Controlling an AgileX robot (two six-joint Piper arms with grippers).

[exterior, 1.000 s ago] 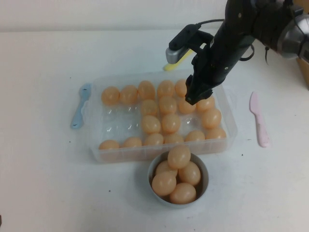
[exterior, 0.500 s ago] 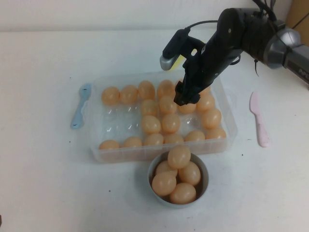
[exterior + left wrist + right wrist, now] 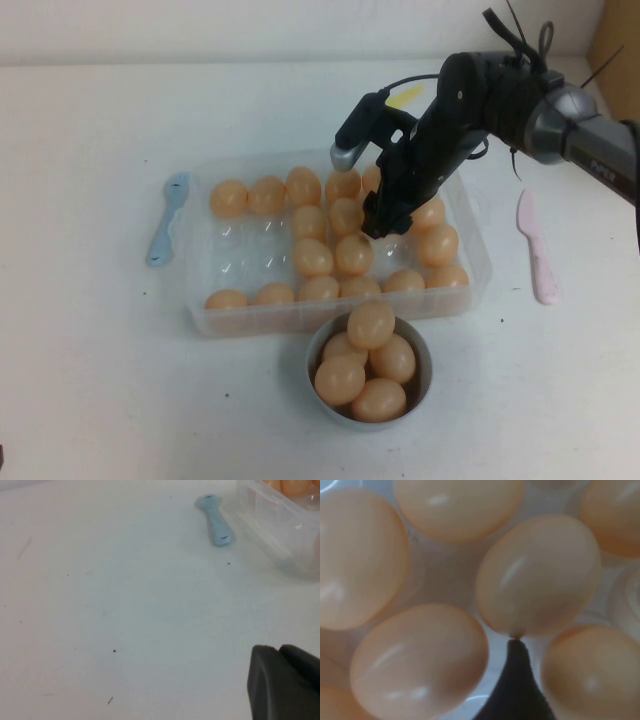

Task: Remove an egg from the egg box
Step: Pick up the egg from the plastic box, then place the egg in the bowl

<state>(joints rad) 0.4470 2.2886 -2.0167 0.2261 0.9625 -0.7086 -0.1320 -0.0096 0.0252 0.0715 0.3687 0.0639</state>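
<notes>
Right end effector [image 3: 376,226] lowered into the egg box [image 3: 470,215], right-centre, one dark fingertip [image 3: 512,680] touching the egg [image 3: 537,575] there; whether its jaws are parted, I cannot tell. Nothing lifted. Left end effector [image 3: 282,685] hovers above bare table [image 3: 100,605], state unclear. Bowl [image 3: 418,385] of eggs sits near side.

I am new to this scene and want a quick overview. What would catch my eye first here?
First, the clear egg box at the table's middle, half filled with orange eggs, with the right gripper reaching down among them. Just in front stands a bowl heaped with more eggs. The left gripper hangs over bare table, off to the left.
</notes>
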